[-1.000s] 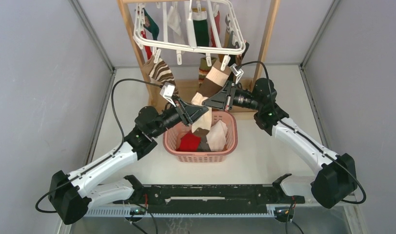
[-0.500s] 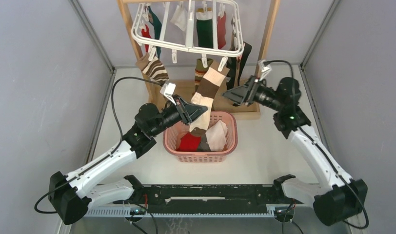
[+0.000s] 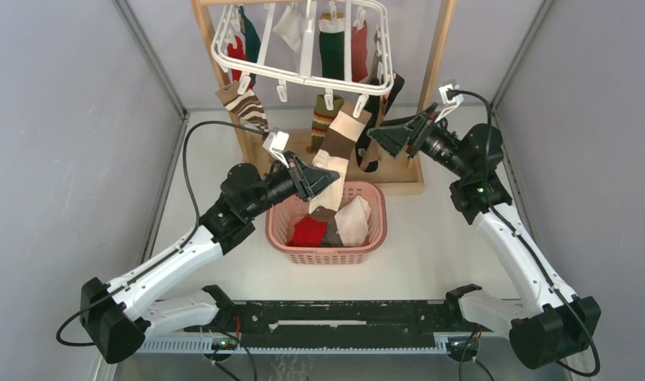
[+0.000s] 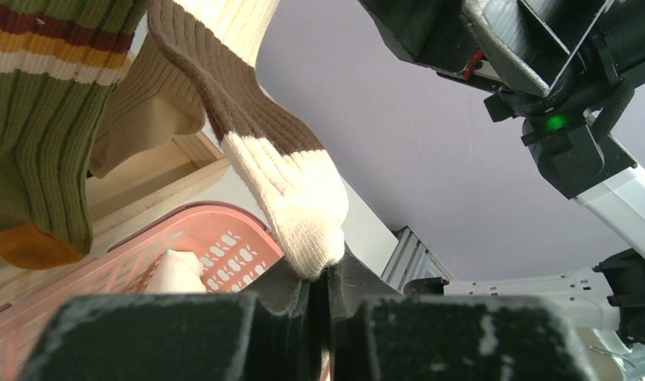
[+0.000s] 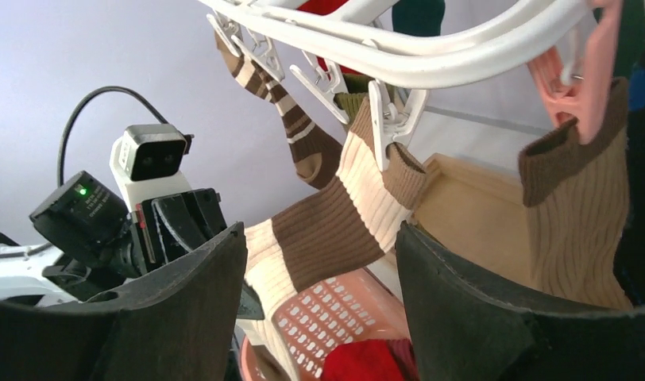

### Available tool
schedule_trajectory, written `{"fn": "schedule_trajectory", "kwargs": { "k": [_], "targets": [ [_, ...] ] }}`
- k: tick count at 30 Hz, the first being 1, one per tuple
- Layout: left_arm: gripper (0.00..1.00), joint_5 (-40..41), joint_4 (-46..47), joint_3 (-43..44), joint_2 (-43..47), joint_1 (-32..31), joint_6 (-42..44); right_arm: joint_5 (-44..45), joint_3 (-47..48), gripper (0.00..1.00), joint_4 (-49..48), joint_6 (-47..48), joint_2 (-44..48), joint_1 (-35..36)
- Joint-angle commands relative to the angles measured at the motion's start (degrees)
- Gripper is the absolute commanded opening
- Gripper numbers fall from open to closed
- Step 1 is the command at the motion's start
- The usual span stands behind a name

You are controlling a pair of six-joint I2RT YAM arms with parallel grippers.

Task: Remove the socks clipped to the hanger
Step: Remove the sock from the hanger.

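Observation:
The white hanger (image 3: 303, 78) hangs from the wooden rack with several socks clipped to it. One of its clips (image 5: 383, 119) holds a cream and brown banded sock (image 3: 339, 141) by the cuff. This sock stretches down and left to my left gripper (image 3: 322, 176), which is shut on its cream heel part above the basket. My right gripper (image 3: 380, 136) is open with nothing between its fingers, to the right of that sock. In the right wrist view the sock (image 5: 335, 222) crosses behind the gap of the jaws.
A pink basket (image 3: 281, 230) under the hanger holds red, white and grey socks. The wooden rack's post (image 3: 442, 48) and base (image 3: 403, 175) stand just behind my right gripper. A pink clip (image 5: 577, 79) holds a brown sock (image 5: 573, 214); a green striped one (image 4: 41, 119) hangs at left.
My right gripper has opened and drawn back up and to the right, away from the banded sock. The hanger has swung back. My left gripper keeps its hold on the cream heel part.

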State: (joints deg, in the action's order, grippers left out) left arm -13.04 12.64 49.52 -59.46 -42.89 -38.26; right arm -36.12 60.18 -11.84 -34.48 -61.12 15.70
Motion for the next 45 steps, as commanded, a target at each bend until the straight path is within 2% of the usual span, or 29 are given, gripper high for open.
{"fn": "schedule_trajectory", "kwargs": {
  "k": [1, 7, 23, 31, 45],
  "targets": [
    [0.1, -1.69, 0.54, 4.85, -0.5, -0.1, 1.65, 4.52, 1.96, 0.75, -7.55, 4.65, -1.86, 3.29],
    [0.1, -1.69, 0.0, 4.97, -0.64, 0.0, 2.13, 7.38, 1.96, 0.68, -13.7, 5.26, -5.32, 4.74],
    [0.1, -2.9, -0.91, 5.96, -1.79, 0.51, 2.84, 12.48, 3.25, 0.71, -17.67, 7.5, -10.38, 4.94],
    [0.1, -3.57, -1.04, 6.3, -2.21, 0.92, 2.93, 10.81, 3.46, 0.73, -21.3, 5.51, -11.83, 2.88],
    [0.1, -4.16, -1.04, 6.34, -2.76, 1.22, 3.18, 8.35, 5.9, 0.7, -26.25, 0.96, -16.16, 2.36]
  ]
}}
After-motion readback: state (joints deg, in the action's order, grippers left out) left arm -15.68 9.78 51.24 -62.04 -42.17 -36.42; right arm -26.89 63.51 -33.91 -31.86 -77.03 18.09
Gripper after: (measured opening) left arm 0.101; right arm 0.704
